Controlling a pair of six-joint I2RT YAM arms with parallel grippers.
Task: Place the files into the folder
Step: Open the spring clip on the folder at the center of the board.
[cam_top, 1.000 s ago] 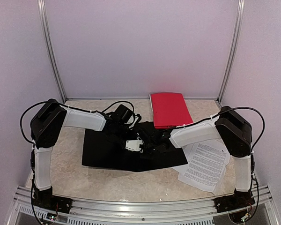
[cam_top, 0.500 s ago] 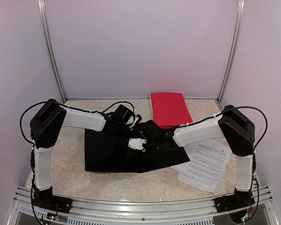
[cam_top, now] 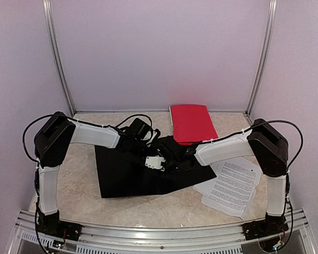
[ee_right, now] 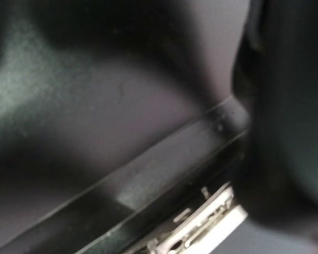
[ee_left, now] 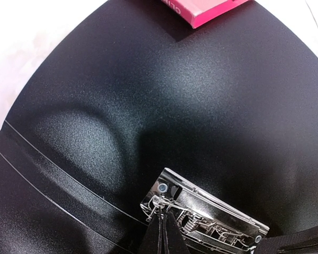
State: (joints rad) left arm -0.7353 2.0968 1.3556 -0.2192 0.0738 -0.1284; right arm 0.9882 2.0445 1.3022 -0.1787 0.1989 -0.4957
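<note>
White files (cam_top: pixel 230 185) (likely limp, slippery) lie right of clenched right gripper (cam_top: pixel 169 159); left gripper (ee_left: pixel 162 237) clenched too. Suggest pinching an edge.

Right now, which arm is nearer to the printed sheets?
Right. The right arm passes right by the far edge of the printed sheets; the left arm is on the opposite side, across the black folder.
</note>
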